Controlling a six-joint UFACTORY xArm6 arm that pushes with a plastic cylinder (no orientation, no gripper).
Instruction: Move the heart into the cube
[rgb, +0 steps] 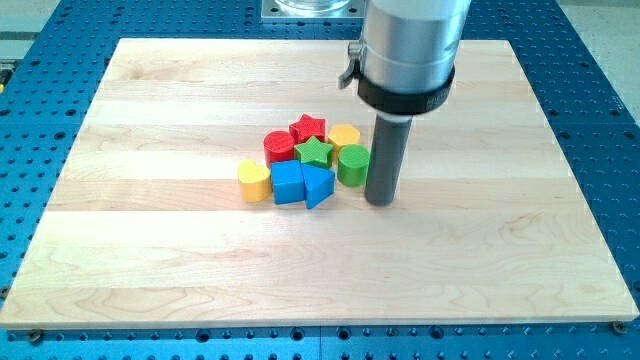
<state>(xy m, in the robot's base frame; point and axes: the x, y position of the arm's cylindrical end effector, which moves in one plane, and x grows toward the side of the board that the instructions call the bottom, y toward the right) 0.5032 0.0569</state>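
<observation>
The yellow heart (254, 181) lies at the left end of a tight cluster of blocks, its right side touching the blue cube (287, 184). A blue triangular block (318, 186) sits right of the cube. My tip (380, 201) rests on the board at the cluster's right side, just right of the green cylinder (352, 164) and close to it. The tip is on the far side of the cluster from the heart.
Behind the cube are a red cylinder (279, 146), a red star (308, 128), a green star (316, 152) and a yellow hexagonal block (344, 136). The wooden board (150, 250) lies on a blue perforated table.
</observation>
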